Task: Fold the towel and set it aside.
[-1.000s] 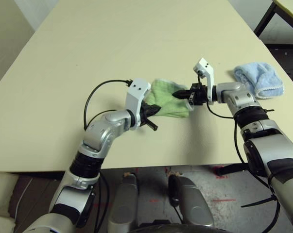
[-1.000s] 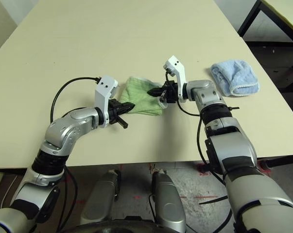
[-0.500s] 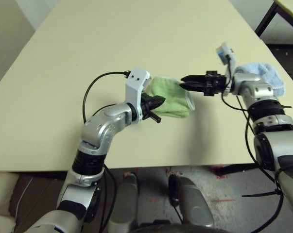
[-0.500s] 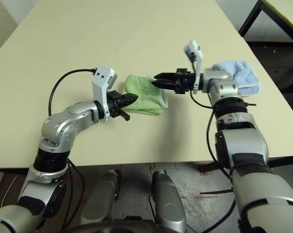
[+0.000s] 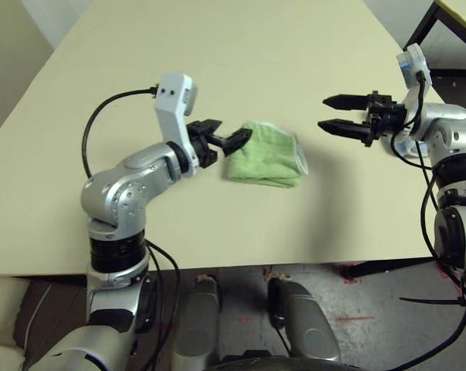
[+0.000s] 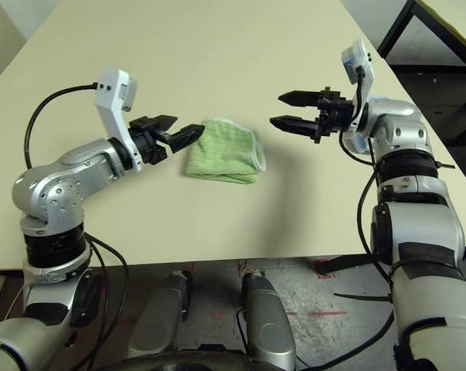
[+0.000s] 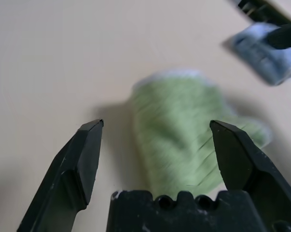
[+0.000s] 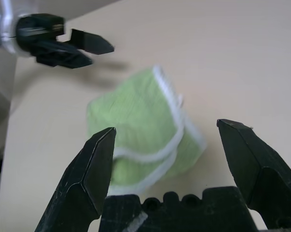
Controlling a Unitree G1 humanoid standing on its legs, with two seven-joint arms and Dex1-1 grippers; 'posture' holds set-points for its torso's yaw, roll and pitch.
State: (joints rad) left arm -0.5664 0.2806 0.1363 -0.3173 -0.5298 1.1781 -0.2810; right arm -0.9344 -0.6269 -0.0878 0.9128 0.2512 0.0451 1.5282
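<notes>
Both arms have backed away from the cloth since a second ago. I've got the left gripper up at its left side with its black fingers spread, and the right gripper is well apart to the right, fingers wide open too. Neither is gripping anything. Towel-wise, the small light green ribbed towel with white edging lies folded on the pale cream worktop, between the two. Far right, behind my right wrist, there's a light blue bunched cloth.
</notes>
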